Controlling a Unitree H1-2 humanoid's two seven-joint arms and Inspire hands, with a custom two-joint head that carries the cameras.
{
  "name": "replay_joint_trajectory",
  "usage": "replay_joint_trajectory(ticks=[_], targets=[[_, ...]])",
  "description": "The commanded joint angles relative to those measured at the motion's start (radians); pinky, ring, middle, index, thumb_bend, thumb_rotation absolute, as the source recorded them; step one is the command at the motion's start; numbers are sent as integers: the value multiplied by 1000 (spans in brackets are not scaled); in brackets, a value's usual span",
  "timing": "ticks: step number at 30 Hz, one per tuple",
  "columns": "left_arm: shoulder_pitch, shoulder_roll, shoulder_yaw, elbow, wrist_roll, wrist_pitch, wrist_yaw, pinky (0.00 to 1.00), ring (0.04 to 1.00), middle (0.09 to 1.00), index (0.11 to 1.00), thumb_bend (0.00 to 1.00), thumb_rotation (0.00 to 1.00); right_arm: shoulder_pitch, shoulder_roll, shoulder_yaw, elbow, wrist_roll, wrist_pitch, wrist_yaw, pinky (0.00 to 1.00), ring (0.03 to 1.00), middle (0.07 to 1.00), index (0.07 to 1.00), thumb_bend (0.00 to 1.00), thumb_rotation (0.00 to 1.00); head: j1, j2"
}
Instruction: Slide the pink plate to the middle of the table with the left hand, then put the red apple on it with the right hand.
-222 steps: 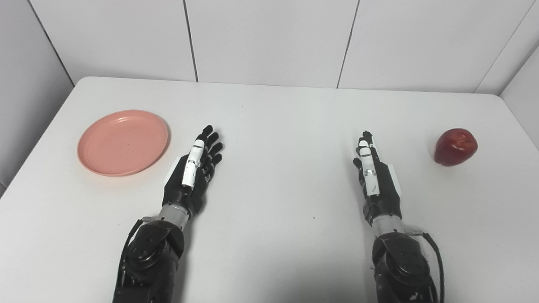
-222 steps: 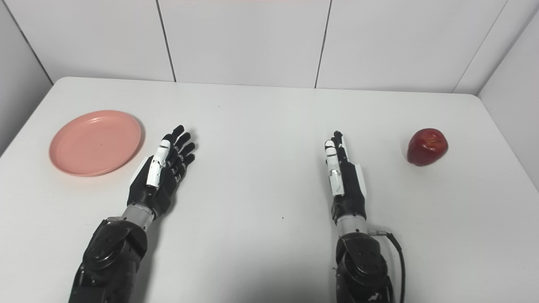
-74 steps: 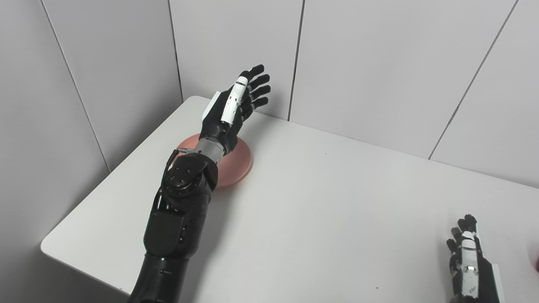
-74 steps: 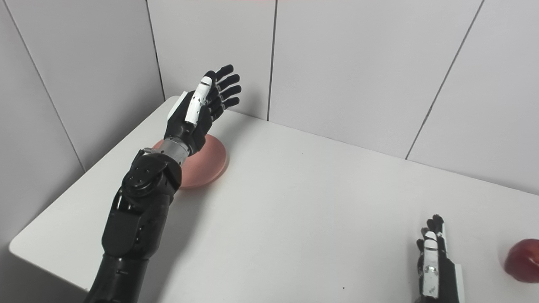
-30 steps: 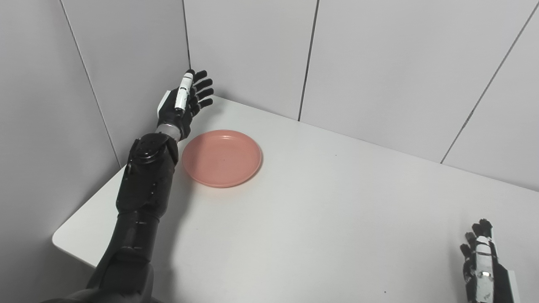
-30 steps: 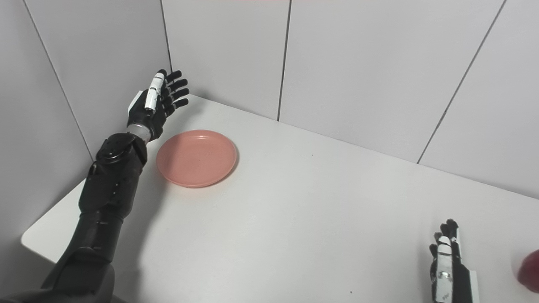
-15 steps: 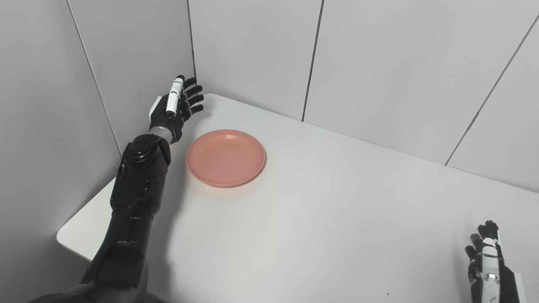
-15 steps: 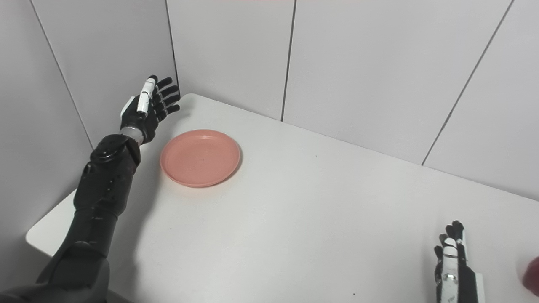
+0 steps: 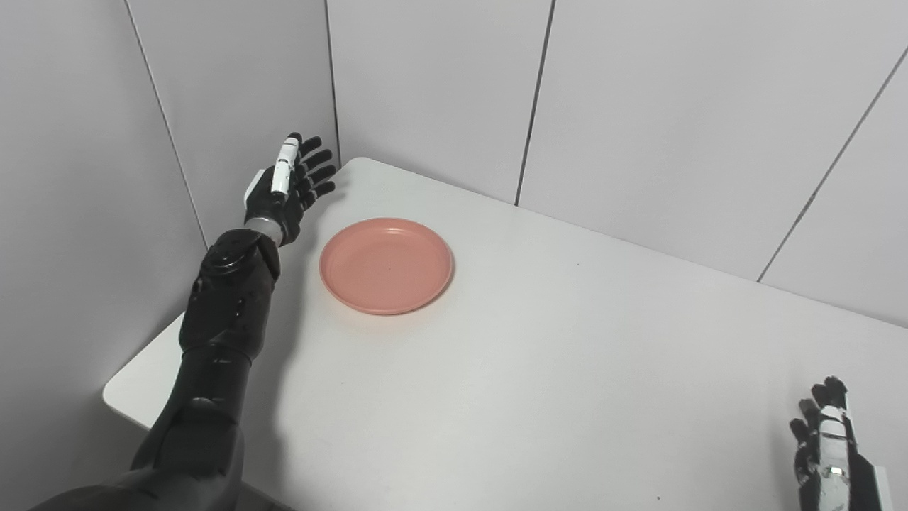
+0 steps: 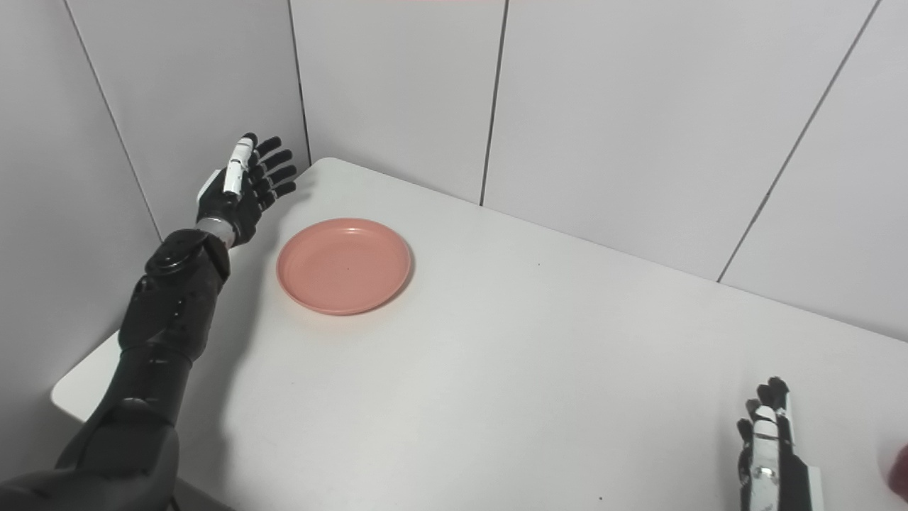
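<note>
right hand point(image 10: 773, 454): cut by bottom edge | red apple point(image 10: 899, 470): sliver at right edge

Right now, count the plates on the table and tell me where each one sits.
1. The pink plate lies flat near the table's far left corner, beside the open left hand and not touching it. Nothing in view could hide another.

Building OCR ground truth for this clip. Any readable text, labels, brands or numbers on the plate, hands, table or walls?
None readable in either view.
Pink plate: plain, no print or mark.
Left hand and right hand: black and white shells, no legible lettering.
Table: bare white with a few small dark specks, not characters.
Wall panels: blank, only seams.
</note>
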Motion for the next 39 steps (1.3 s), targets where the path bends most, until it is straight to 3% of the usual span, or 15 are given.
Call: replay_joint_trajectory(ticks=[1, 39], targets=[[-39, 45, 5, -3, -11, -60, -28, 833, 844, 842, 823, 318, 1000, -24, -5, -4, -38, 4, 1, 5, 1000, 1000, 1000, 1000, 0, 1000, -1, 1], [13, 11, -14, 132, -24, -169, -84, 821, 838, 840, 818, 325, 1000, -20, -11, -5, -67, 1, 33, 5, 1000, 1000, 1000, 1000, 0, 1000, 3, 24]])
